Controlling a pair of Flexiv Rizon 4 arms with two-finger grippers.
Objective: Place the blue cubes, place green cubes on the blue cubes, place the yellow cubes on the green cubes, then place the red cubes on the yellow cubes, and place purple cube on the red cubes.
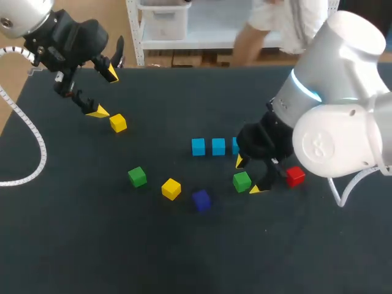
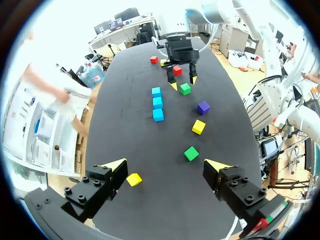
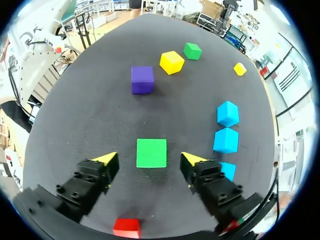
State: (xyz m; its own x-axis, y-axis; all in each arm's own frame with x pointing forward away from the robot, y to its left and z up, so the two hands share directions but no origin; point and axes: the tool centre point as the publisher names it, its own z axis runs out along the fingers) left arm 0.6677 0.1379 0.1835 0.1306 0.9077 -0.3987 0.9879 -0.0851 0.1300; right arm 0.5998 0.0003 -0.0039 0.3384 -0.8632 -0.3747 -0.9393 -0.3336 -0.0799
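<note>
A dark, matte surface (image 1: 73,245) is stretching flat and plain across the head view. Even light is falling on it from above, leaving only faint, soft shadows.

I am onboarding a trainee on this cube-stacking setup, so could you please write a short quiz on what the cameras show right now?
1. Multiple choice: which cube sits between the tips of the open right pincer? A) red B) green C) purple
2. True or false: the three blue cubes are stacked in a tower.
3. Fill in: the cube nearest the open left pincer is ____.

Key
1. B: the green cube, with a gap to each tip.
2. False: they lie in a row on the table.
3. Yellow: the yellow cube lies beside one tip.
</note>
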